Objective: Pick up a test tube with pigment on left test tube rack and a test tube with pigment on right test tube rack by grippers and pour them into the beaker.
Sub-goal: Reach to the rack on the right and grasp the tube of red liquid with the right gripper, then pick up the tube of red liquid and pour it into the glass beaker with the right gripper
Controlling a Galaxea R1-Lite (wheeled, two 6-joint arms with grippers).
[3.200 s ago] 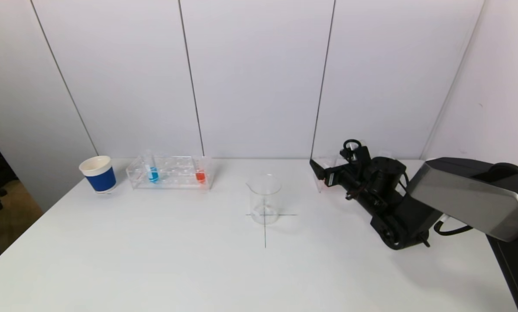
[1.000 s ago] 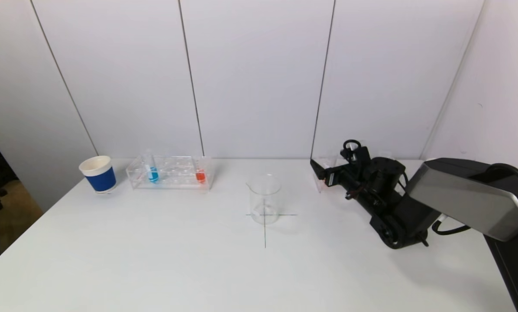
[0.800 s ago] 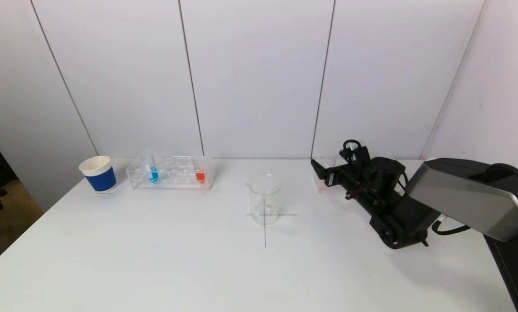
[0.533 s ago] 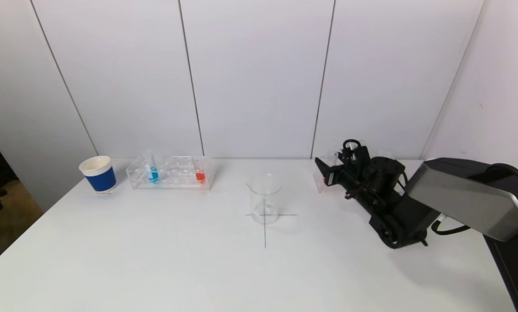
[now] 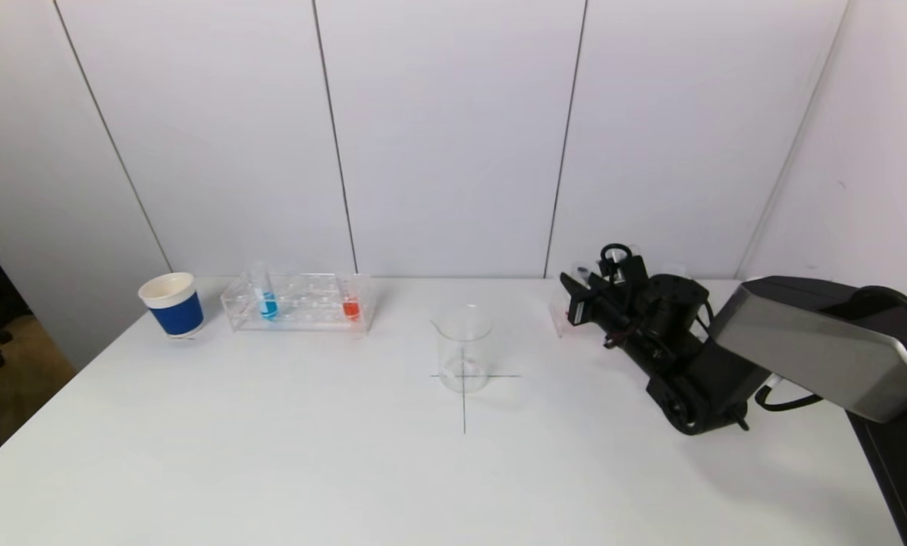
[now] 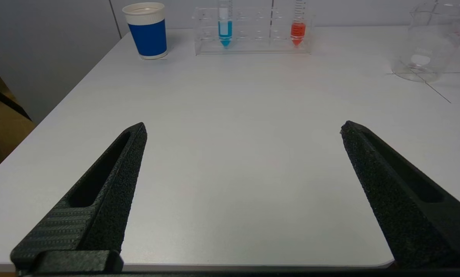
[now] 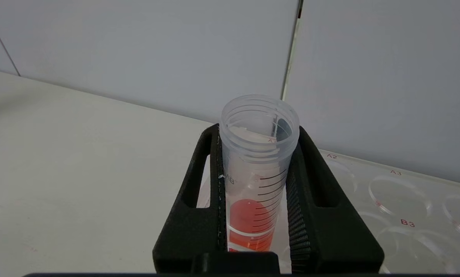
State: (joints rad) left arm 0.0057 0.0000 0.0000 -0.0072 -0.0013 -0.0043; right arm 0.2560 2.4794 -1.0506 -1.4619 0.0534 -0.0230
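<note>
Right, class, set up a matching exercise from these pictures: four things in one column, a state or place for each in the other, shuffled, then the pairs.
Things
1. right gripper
2. left gripper
3. beaker
4. paper cup

States or places
A. stands on the drawn cross, empty
B. open, above bare table
C. shut on the orange test tube
D. beside the left rack, blue sleeve

Pairs: 1-C, 2-B, 3-A, 4-D
</note>
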